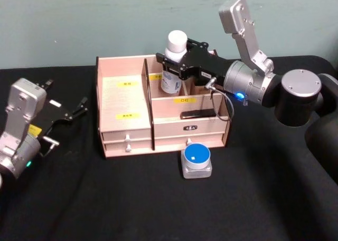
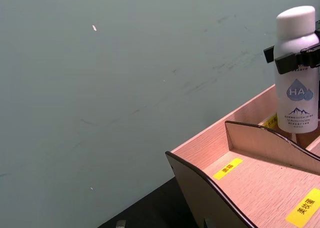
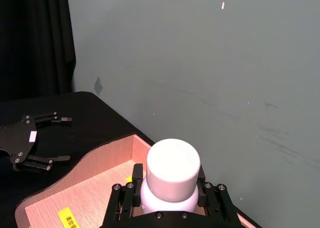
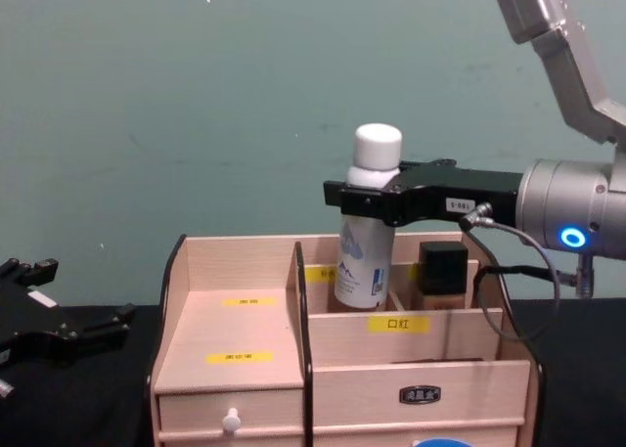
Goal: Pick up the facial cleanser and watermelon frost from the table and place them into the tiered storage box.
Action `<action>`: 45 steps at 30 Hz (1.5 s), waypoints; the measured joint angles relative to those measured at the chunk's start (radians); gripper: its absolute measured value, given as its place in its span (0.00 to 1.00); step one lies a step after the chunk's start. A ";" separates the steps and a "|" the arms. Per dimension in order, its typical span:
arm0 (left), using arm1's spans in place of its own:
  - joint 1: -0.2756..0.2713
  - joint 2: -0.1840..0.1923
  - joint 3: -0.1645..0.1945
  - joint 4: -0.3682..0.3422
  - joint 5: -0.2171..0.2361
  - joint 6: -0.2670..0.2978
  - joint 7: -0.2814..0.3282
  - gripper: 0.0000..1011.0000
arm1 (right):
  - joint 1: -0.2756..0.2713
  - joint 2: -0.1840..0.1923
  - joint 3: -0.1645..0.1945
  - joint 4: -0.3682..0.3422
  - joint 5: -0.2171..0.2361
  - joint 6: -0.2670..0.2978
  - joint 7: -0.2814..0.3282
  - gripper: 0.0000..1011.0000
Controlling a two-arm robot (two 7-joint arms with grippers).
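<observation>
My right gripper (image 1: 171,67) is shut on the facial cleanser (image 1: 174,61), a white bottle with a rounded white cap and blue print. It holds the bottle upright over a back compartment of the tiered storage box (image 1: 124,101). In the chest view the facial cleanser (image 4: 365,244) has its base down inside that compartment, below the box rim. The left wrist view shows the facial cleanser (image 2: 297,73) from the side. The watermelon frost (image 1: 196,158), a squat jar with a blue lid, stands on the table just in front of the box's drawers. My left gripper (image 1: 67,103) rests open at the far left.
A bottle with a square black cap (image 4: 442,271) stands in the back compartment right of the cleanser. A dark flat item (image 1: 198,114) lies in the middle right tier. The black table (image 1: 132,199) spreads in front, and a green wall stands behind.
</observation>
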 joint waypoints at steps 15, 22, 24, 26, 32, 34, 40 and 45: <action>0.000 0.000 0.000 0.000 0.000 0.000 0.000 1.00 | 0.012 -0.022 -0.012 0.063 -0.019 -0.002 0.020 0.59; 0.000 0.000 0.000 0.000 0.000 0.000 0.000 1.00 | 0.012 -0.030 -0.015 0.098 -0.024 -0.001 0.028 0.59; 0.000 0.000 0.000 0.000 0.000 0.000 0.000 1.00 | 0.011 -0.033 -0.015 0.109 -0.024 -0.001 0.030 0.59; 0.000 0.000 0.000 0.000 0.000 0.000 0.000 1.00 | 0.011 -0.035 -0.016 0.117 -0.025 0.000 0.030 0.59; 0.000 0.000 0.000 0.000 0.000 0.000 0.000 1.00 | 0.011 -0.037 -0.018 0.123 -0.030 0.005 0.030 0.59; 0.000 0.000 0.000 0.000 0.000 0.000 0.000 1.00 | 0.011 -0.037 -0.018 0.123 -0.030 0.005 0.031 0.59; 0.000 0.000 0.000 0.000 0.000 0.000 0.000 1.00 | 0.010 -0.037 -0.017 0.121 -0.029 0.005 0.031 0.59; 0.000 0.000 0.000 0.000 0.000 0.000 0.000 1.00 | 0.010 -0.037 -0.017 0.120 -0.028 0.005 0.031 0.70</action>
